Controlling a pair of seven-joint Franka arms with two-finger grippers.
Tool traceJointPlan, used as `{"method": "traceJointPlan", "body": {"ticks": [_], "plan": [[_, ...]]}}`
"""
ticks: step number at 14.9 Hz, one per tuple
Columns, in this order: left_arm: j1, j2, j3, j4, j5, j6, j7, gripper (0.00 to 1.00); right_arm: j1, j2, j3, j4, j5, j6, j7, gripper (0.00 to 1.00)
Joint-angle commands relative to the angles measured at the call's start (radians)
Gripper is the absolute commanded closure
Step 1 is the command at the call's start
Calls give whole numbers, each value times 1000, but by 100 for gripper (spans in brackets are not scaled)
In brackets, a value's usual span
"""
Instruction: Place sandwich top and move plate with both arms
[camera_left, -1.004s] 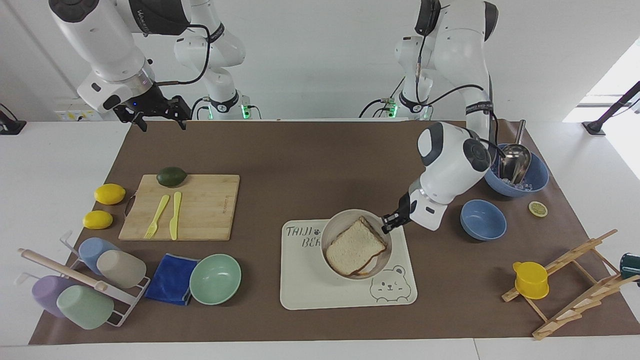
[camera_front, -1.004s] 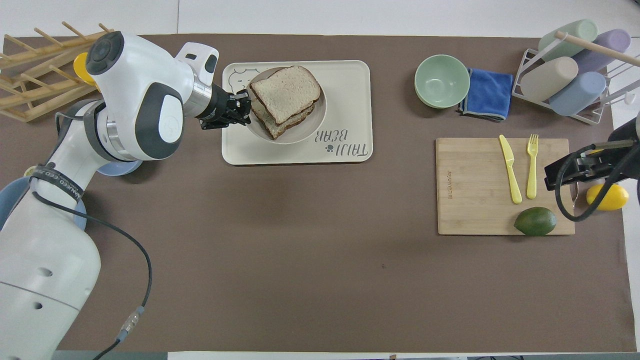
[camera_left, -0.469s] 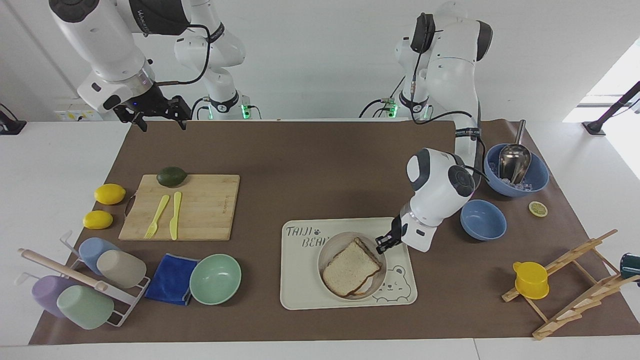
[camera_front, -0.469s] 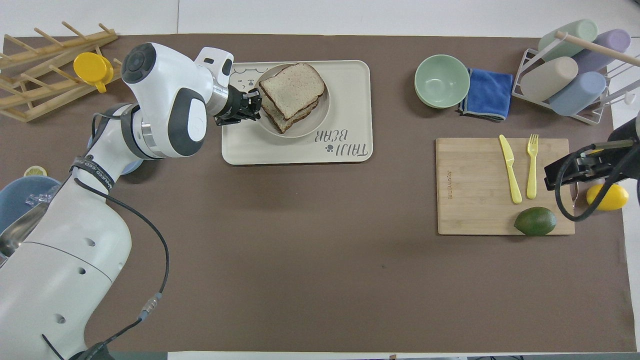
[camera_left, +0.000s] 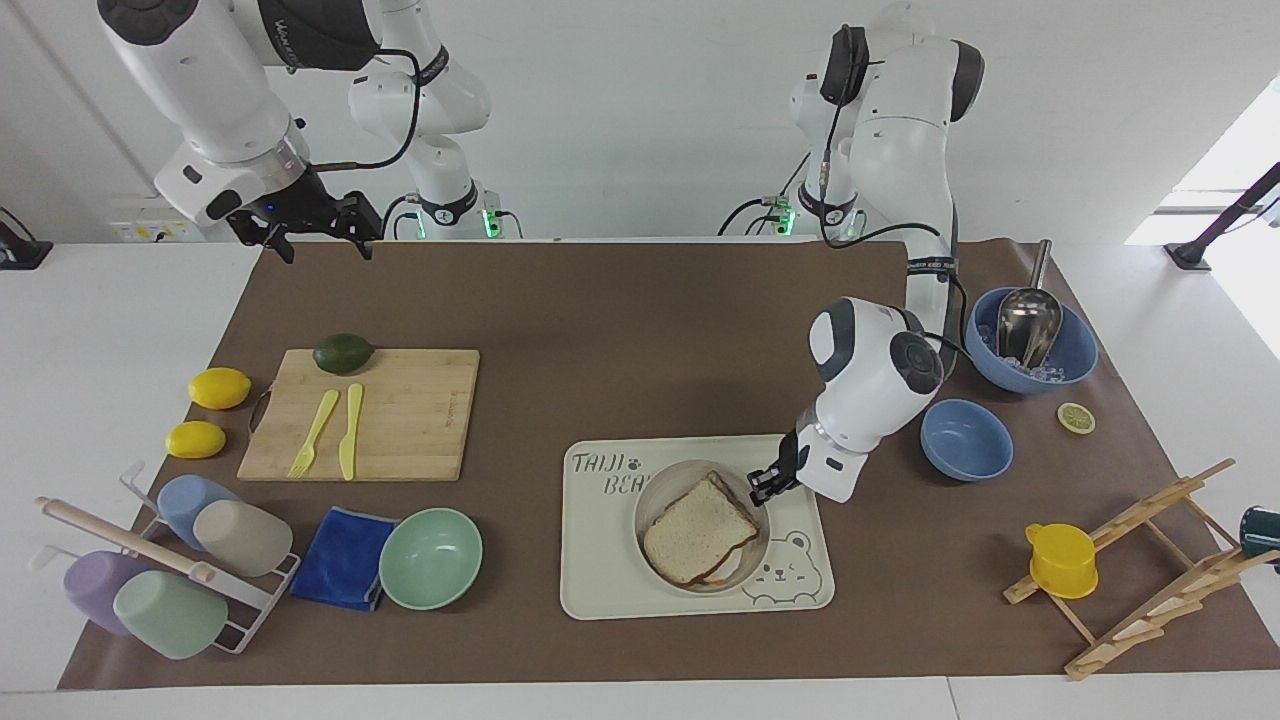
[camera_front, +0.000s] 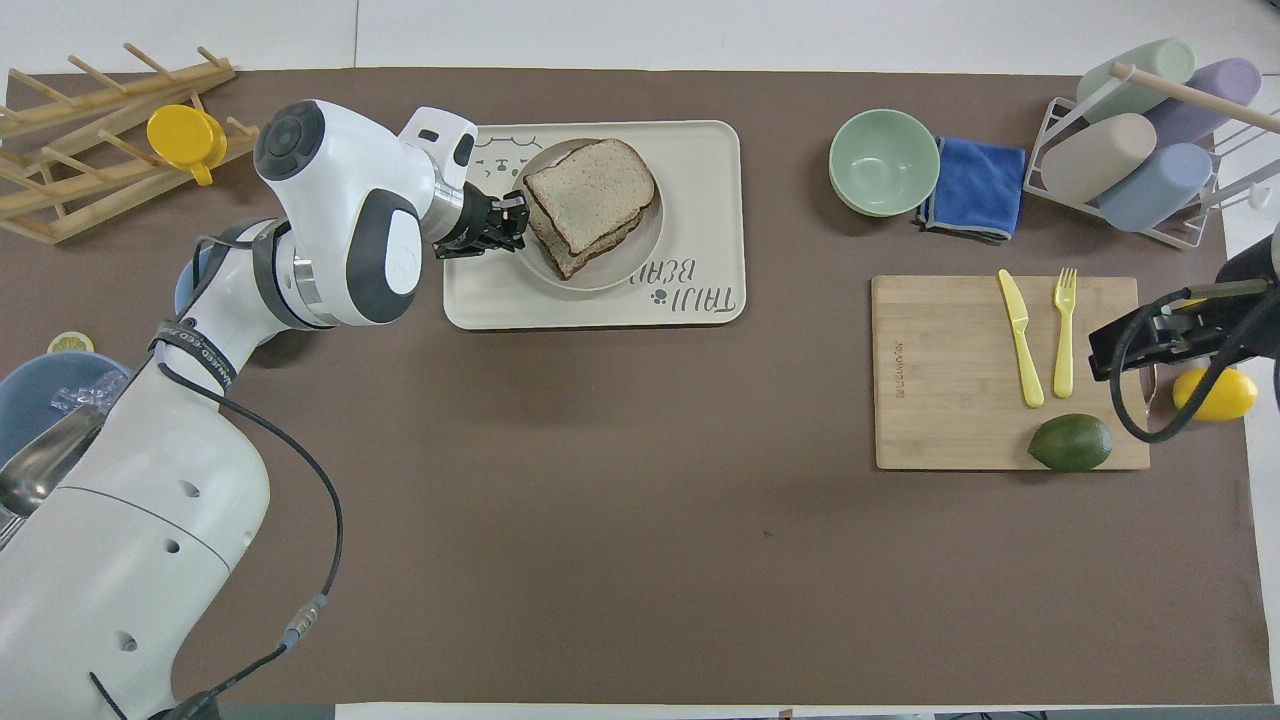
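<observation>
The left claw (camera_left: 766, 484) pinches the rim of the plate (camera_left: 652, 497), which sits on the tray (camera_left: 600, 590) with the sandwich top (camera_left: 695, 530) stacked on it. Keep the plate level so the bread cannot slide. The right claw (camera_left: 318, 238), open and empty, waits over the tabletop's edge.

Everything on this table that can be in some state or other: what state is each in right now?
sandwich top: lying on the lower slice, on the plate
plate: resting on the tray
tray: flat on the mat
left gripper: at the plate's rim
right gripper: waiting, raised over the mat's edge
mint bowl: upright, nothing in it
small blue bowl: upright, nothing in it
large blue bowl: holding a metal scoop
</observation>
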Motion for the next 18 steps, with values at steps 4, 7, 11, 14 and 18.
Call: {"method": "traceJointPlan", "body": {"ticks": [4, 7, 11, 14, 18], "plan": [[0, -40, 15, -26, 16, 6, 25, 0, -17, -18, 11, -24, 22, 18, -1, 0], [31, -89, 15, -16, 137, -6, 23, 0, -14, -18, 10, -23, 21, 19, 0, 0], [57, -230, 70, -22, 208, -174, 25, 0, -7, -20, 11, -21, 21, 21, 5, 0], [59, -305, 74, -22, 312, -282, 25, 0, -7, -20, 11, -21, 21, 21, 5, 0], [83, -372, 76, -15, 395, -356, 26, 0, -7, -20, 11, -21, 21, 21, 5, 0]]}}
